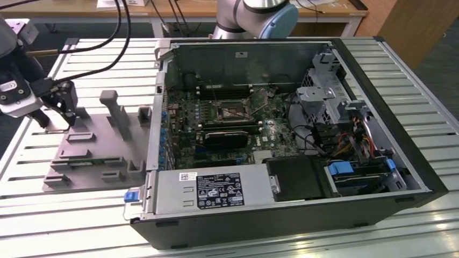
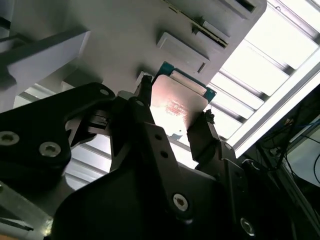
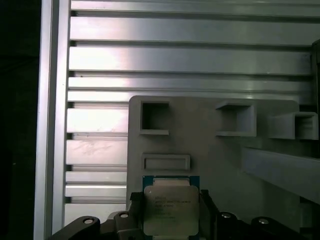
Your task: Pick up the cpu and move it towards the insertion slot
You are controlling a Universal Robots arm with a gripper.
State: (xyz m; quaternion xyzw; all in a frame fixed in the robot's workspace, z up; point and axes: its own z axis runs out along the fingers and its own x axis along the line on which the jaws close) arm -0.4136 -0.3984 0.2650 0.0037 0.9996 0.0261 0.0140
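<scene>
In the exterior view the claw [image 1: 61,119] hangs over the gray holder tray [image 1: 93,156], on the 9 o'clock side of the open computer box [image 1: 244,59]. In the first wrist view its two fingers [image 3: 135,204] are closed tight on the sides of the cpu [image 3: 170,207], close to the tray. The insertion slot [image 1: 231,110] sits inside the box, well apart, toward 3 o'clock from the claw.

Cpu [image 3: 169,212] seemingly in tool [image 3: 171,206] grip
</scene>
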